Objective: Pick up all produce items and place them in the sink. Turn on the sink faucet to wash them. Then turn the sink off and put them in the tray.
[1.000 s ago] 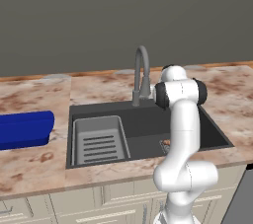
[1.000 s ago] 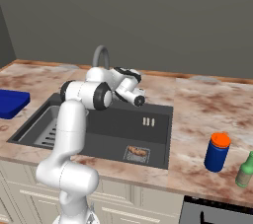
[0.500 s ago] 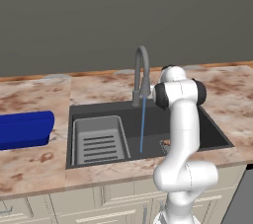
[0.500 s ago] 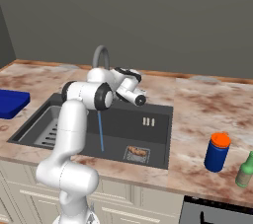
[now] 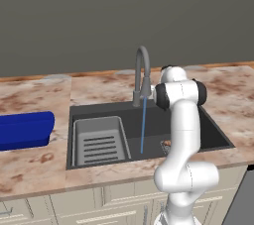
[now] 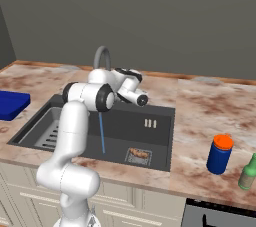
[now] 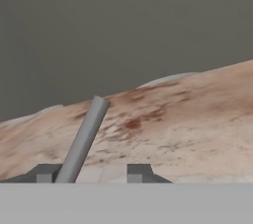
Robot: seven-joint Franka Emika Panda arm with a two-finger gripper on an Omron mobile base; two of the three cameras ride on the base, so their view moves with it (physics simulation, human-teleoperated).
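A thin blue stream of water (image 5: 143,126) runs from the arched grey sink faucet (image 5: 142,73) into the dark sink (image 5: 111,112). The small orange-brown produce piece (image 6: 139,154) lies on the square drain grate, to the right of the stream (image 6: 101,133). In the hand view my gripper (image 7: 94,172) is open at the faucet's slim grey lever (image 7: 84,139), which rises between the fingertips close to the left one (image 7: 47,172). The blue tray (image 5: 25,130) sits on the counter left of the sink.
A light grey slatted rack insert (image 5: 99,140) takes up the sink's left half. On the counter to the right stand a blue bottle with an orange cap (image 6: 219,154) and a green bottle (image 6: 247,172). A grey wall runs behind the counter.
Water started flowing from the faucet after the oldest frames and still runs. The arm has barely moved.
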